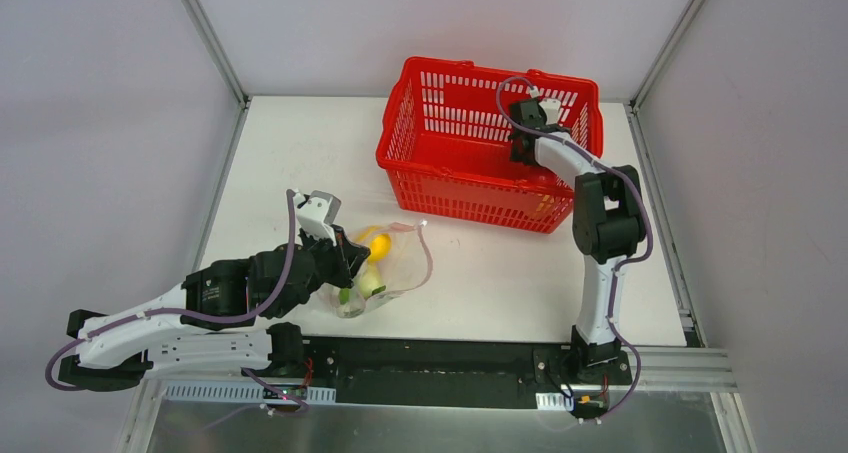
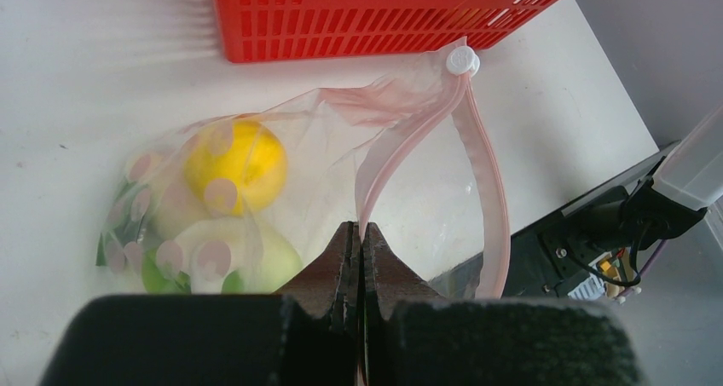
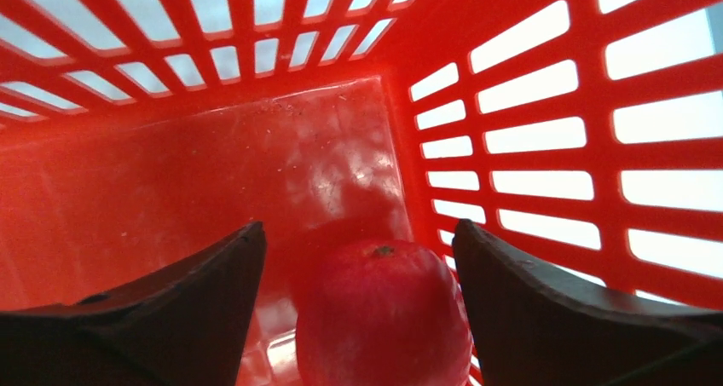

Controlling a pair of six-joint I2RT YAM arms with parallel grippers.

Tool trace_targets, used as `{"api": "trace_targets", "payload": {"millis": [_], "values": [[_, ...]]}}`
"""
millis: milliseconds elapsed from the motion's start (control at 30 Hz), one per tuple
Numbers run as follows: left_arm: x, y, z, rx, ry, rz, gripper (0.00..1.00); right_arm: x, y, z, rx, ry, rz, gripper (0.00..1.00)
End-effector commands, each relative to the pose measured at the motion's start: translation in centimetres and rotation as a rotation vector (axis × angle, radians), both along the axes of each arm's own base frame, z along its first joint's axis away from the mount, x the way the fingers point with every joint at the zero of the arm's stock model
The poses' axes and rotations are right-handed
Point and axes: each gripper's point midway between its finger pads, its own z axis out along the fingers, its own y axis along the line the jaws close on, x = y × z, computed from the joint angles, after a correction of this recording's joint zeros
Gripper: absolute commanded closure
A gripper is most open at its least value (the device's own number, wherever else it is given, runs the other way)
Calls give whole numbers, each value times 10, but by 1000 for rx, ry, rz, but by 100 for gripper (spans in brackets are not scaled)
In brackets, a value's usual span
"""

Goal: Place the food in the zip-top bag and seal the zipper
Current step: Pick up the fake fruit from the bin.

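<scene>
The clear zip-top bag (image 1: 395,263) lies on the table near my left arm and shows in the left wrist view (image 2: 281,156). It holds a yellow ball (image 2: 236,164), a white radish (image 2: 230,250) and green leafy pieces (image 2: 158,275). Its pinkish-red zipper (image 2: 401,147) curves open, with a white slider (image 2: 461,60) at the far end. My left gripper (image 2: 361,233) is shut on the zipper edge. My right gripper (image 3: 358,250) is open inside the red basket, its fingers on either side of a red ball (image 3: 384,313).
The red mesh basket (image 1: 480,153) stands at the back of the table, its wall near the bag's far end (image 2: 384,20). The black front rail (image 1: 430,363) runs along the near edge.
</scene>
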Motion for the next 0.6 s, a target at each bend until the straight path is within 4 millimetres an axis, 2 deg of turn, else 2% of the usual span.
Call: {"api": "trace_targets", "payload": {"millis": [0,100,167,267,300,433,500,567], "values": [[2,-1,4,-27,-3,17,100,3,-2,-15,40,-24,-32,23],[1,-1,3,-33,3,7,100,-5,9,-22,112,-1,-5,33],[1,1,4,-36,-1,14,100,-10,11,-19,134,-4,-6,31],[1,2,4,-43,-3,15,100,-14,14,-10,152,-8,19,23],[0,1,5,-49,-1,10,100,-16,16,-10,163,3,37,25],[-4,-4,13,-93,-6,-27,100,-21,43,-11,268,43,165,44],[-3,-4,12,-98,-10,-21,100,-22,58,-3,339,45,207,53],[-2,-3,9,-89,-7,-13,100,-24,77,16,433,27,277,63]]}}
